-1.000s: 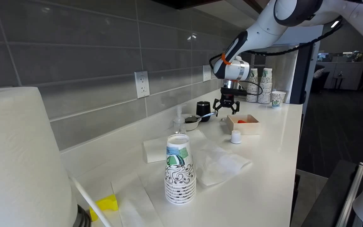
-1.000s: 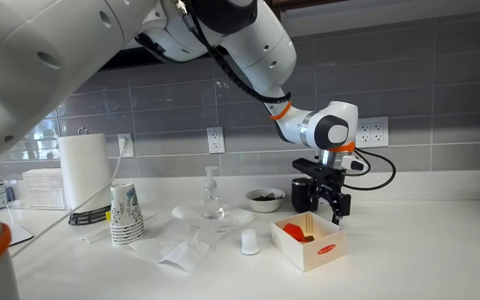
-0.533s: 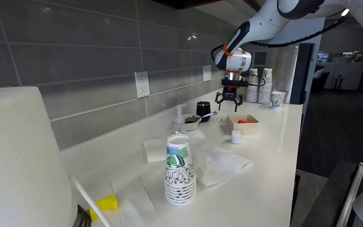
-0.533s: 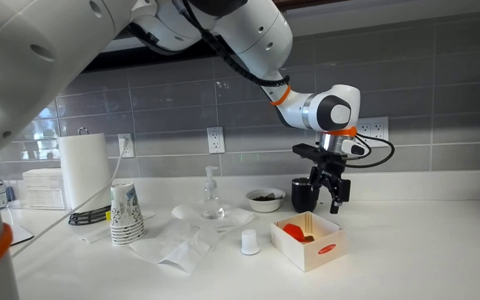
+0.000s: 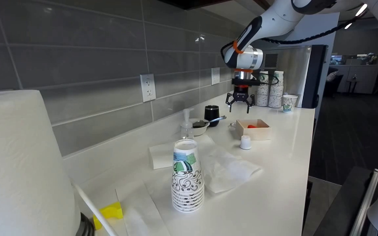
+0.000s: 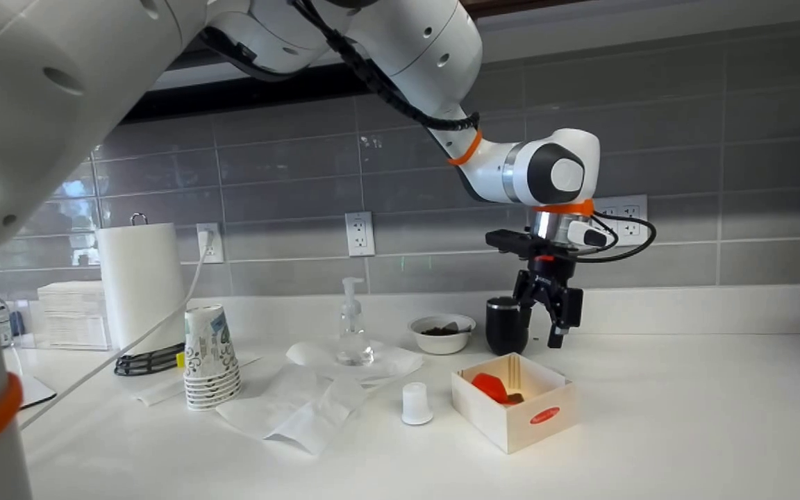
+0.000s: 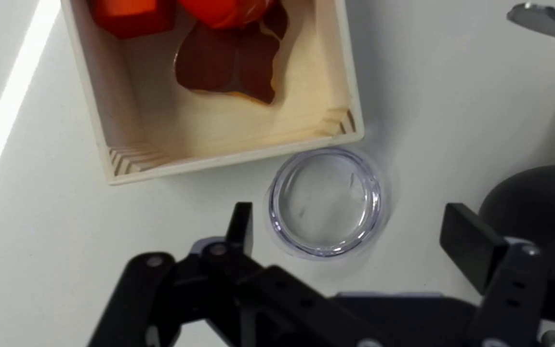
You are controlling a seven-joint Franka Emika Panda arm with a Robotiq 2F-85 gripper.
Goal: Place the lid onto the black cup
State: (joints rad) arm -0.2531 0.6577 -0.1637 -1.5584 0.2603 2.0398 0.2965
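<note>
The clear round lid (image 7: 325, 202) lies flat on the counter against a corner of the wooden box, seen in the wrist view. A small part of the lid shows in an exterior view (image 5: 232, 125); the box hides it in the opposite exterior view. The glossy black cup (image 5: 211, 115) stands upright near the wall in both exterior views (image 6: 506, 326). In the wrist view the cup (image 7: 542, 202) is at the right edge, partly covered by a finger. My gripper (image 5: 239, 110) is open and empty, pointing down above the counter; it also shows in an exterior view (image 6: 540, 333) and the wrist view (image 7: 348, 214).
The wooden box (image 6: 539, 417) holds red and brown pieces. A white bowl (image 6: 442, 340) with a spoon stands beside the cup. A soap bottle (image 6: 354, 333), small white cup (image 6: 416, 404), napkins (image 6: 303, 410) and a printed paper cup stack (image 5: 187, 183) are on the counter.
My gripper has risen away from the counter, with its fingers staying open. In the exterior views the cup and box have not moved.
</note>
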